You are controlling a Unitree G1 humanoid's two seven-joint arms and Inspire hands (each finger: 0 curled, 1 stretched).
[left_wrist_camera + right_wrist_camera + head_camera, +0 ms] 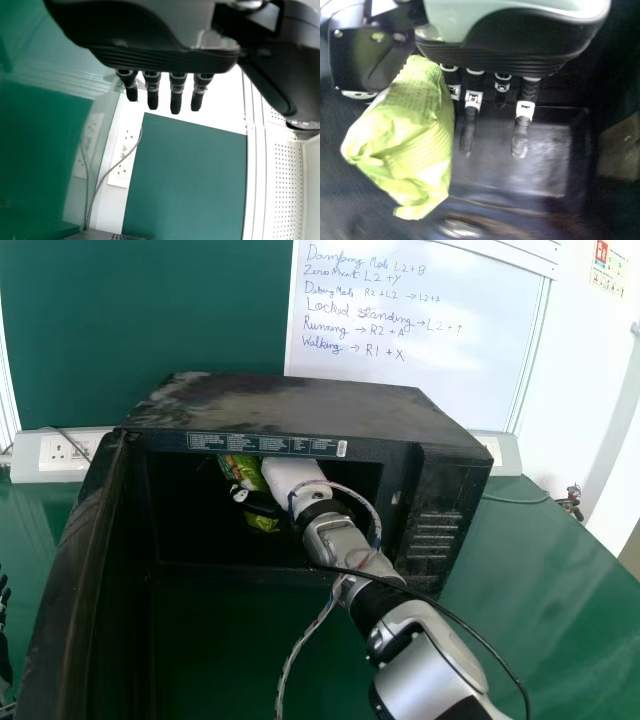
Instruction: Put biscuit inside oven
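Inside the black oven [300, 405], whose door stands open, my right hand [288, 478] is around the green and yellow biscuit packet [242, 472]. In the right wrist view, the packet [415, 140] sits between the thumb and the nearest finger of my right hand [472, 97]; it partly covers that finger, while the other fingers extend beside it. At the head view's left edge is my left hand [4, 630], outside the oven. The left wrist view shows my left hand [175, 92] open, its fingers straight and nothing held.
The open oven door [75, 590] stands at the left of the cavity. The green tabletop [540, 580] extends to the right of the oven. Behind are a whiteboard [420, 330] and a wall socket [65, 451]. A cable hangs along my right arm.
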